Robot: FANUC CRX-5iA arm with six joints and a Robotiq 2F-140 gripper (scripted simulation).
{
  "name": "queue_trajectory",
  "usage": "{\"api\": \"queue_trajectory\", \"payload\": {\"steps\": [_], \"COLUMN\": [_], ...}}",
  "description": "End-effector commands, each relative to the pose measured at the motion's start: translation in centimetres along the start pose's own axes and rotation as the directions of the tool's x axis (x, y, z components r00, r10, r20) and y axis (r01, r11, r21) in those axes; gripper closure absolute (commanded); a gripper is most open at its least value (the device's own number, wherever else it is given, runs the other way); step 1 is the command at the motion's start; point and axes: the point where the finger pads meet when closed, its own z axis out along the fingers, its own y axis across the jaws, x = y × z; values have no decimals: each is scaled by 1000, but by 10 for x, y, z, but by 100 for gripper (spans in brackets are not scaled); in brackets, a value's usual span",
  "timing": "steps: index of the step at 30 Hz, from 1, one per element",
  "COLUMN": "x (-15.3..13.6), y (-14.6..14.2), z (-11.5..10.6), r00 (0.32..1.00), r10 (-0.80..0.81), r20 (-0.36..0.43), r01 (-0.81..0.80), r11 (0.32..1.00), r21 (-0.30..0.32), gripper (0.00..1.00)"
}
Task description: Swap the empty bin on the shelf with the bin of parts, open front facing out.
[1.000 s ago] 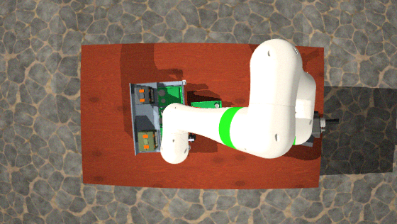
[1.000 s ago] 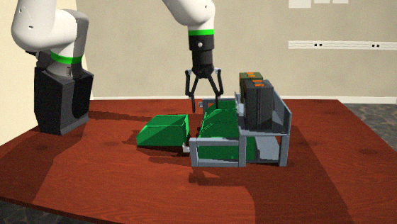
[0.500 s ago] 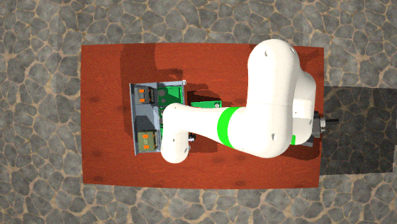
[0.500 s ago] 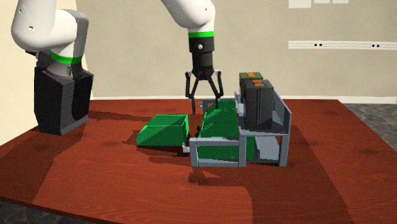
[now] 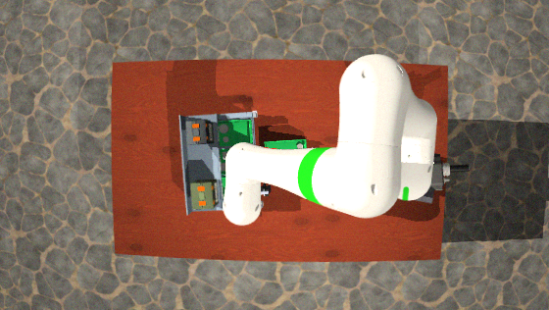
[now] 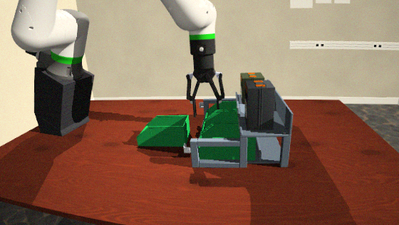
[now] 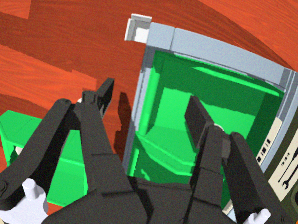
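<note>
The open fingers of the gripper [image 5: 265, 189] [image 6: 206, 111] [image 7: 151, 95] hold nothing. The green bin with parts [image 5: 285, 144] [image 6: 164, 133] [image 7: 65, 185] sits on the table [image 5: 147, 196] [image 6: 125, 185] [image 7: 35, 65], and the empty bin [image 6: 229, 105] [image 7: 175, 110] is on the shelf [image 5: 184, 172] [image 6: 243, 153] [image 7: 200, 46], under one finger

We list three views: top, high overhead, facing straight down on the whole bench [image 5: 147, 221] [image 6: 142, 185]; exterior, from the bench's side, farther than wrist, facing the wall [image 6: 142, 64]; wrist, closest, looking down past the claw [image 6: 206, 107] [image 7: 150, 120]. Top and exterior share the shelf rack [image 5: 184, 167] [image 6: 243, 151].
</note>
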Motion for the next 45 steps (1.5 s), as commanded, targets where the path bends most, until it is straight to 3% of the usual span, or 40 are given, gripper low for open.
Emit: {"api": "queue_trajectory", "payload": {"steps": [1, 23, 24, 45], "x": [0, 0, 0, 0], "y": [1, 1, 1, 1], "z": [0, 1, 1, 1], "r00": [1000, 1000, 1000, 1000], "r10": [0, 0, 0, 0], "r20": [0, 0, 0, 0], "r01": [0, 0, 0, 0], "r11": [1000, 1000, 1000, 1000], "r21": [-2, -2, -2, -2], "gripper": [38, 38, 90, 90]}}
